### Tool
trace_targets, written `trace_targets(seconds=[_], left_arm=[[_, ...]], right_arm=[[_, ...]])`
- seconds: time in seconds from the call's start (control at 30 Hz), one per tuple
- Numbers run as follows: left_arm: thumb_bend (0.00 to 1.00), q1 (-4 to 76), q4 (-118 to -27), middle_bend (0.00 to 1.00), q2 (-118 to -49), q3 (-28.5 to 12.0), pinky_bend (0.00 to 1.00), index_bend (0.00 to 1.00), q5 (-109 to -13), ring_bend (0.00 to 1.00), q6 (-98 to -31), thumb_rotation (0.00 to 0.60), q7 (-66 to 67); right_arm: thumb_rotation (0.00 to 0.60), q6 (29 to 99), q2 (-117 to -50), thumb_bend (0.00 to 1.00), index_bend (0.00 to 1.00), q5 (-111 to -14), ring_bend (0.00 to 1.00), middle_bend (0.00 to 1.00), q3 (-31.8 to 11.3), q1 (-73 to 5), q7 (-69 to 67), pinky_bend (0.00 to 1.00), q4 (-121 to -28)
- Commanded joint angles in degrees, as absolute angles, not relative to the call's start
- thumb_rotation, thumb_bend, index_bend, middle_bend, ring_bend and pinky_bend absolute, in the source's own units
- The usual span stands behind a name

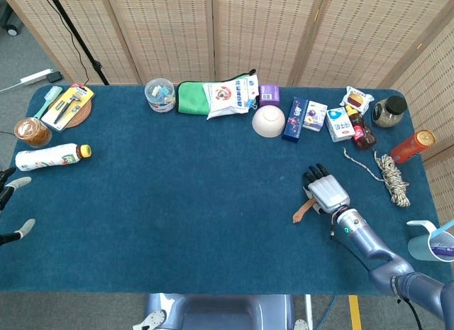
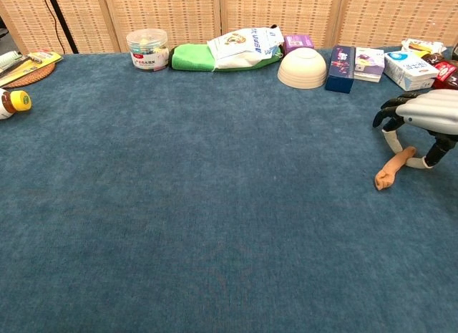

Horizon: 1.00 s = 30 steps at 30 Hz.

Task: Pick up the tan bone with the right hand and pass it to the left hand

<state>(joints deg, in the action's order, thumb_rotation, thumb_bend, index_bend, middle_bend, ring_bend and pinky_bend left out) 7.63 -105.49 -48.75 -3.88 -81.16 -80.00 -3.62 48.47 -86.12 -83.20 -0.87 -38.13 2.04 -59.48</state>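
Down at the table beside the tan bone (image 2: 394,169), the right hand (image 2: 426,112) curls spread fingers (image 2: 387,137) around it, closing on it.

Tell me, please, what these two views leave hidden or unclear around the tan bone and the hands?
- Tan bone: head view, the right hand covers its far end.
- Grip: chest view, fingers straddle the bone; contact unclear.
- Left hand: head view, cut off by the left edge; absent from chest view.
- Right hand: chest view, cut by the right edge.
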Motion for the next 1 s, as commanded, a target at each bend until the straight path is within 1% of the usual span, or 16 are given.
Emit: trace_targets(seconds=[0.03, 0.2, 0.4, 0.8, 0.9, 1.0], left_arm=[[0.23, 7.7, -105.4, 0.07, -48.8, -3.8, 0.0, 0.2, -81.3, 0.04, -79.9, 0.6, -3.7], [0.23, 7.9, -105.3, 0.07, -48.9, -3.6, 0.0, 0.2, -81.7, 0.04, -79.5, 0.6, -3.8], [0.23, 8.7, -105.2, 0.07, -49.0, -3.8, 0.0, 0.2, -82.9, 0.04, -79.0, 0.6, -3.7], [0.23, 13.7, -105.6, 0.07, -50.0, -4.1, 0.0, 0.2, -90.4, 0.04, -75.9, 0.6, 0.8], [0.23, 16.9, -105.6, 0.07, -51.8, -4.7, 0.0, 0.2, -94.3, 0.04, -74.1, 0.6, 2.6], [0.23, 18.6, -105.0, 0.07, -53.4, -5.2, 0.0, 0.21, -96.1, 0.04, -73.6, 0.6, 2.7]], right_arm=[[0.6, 48.9, -86.3, 0.42, 0.61, -82.8, 0.08, 0.23, -1.0, -37.8, 2.3, 0.05, -59.6], [0.6, 49.5, -86.4, 0.47, 0.66, -81.8, 0.1, 0.27, -1.5, -37.0, 2.7, 0.06, -60.1], [0.6, 51.2, -84.6, 0.49, 0.68, -79.2, 0.12, 0.3, -2.9, -35.3, 3.2, 0.08, -64.7], [0.6, 53.7, -78.4, 0.49, 0.68, -73.3, 0.13, 0.31, -6.4, -32.9, 3.0, 0.09, -80.6], [0.6, 54.6, -76.6, 0.49, 0.68, -71.1, 0.13, 0.3, -7.9, -32.1, 1.8, 0.09, -86.8], [0.6, 54.9, -75.6, 0.49, 0.68, -69.7, 0.13, 0.3, -8.6, -31.9, 1.9, 0.09, -90.0]])
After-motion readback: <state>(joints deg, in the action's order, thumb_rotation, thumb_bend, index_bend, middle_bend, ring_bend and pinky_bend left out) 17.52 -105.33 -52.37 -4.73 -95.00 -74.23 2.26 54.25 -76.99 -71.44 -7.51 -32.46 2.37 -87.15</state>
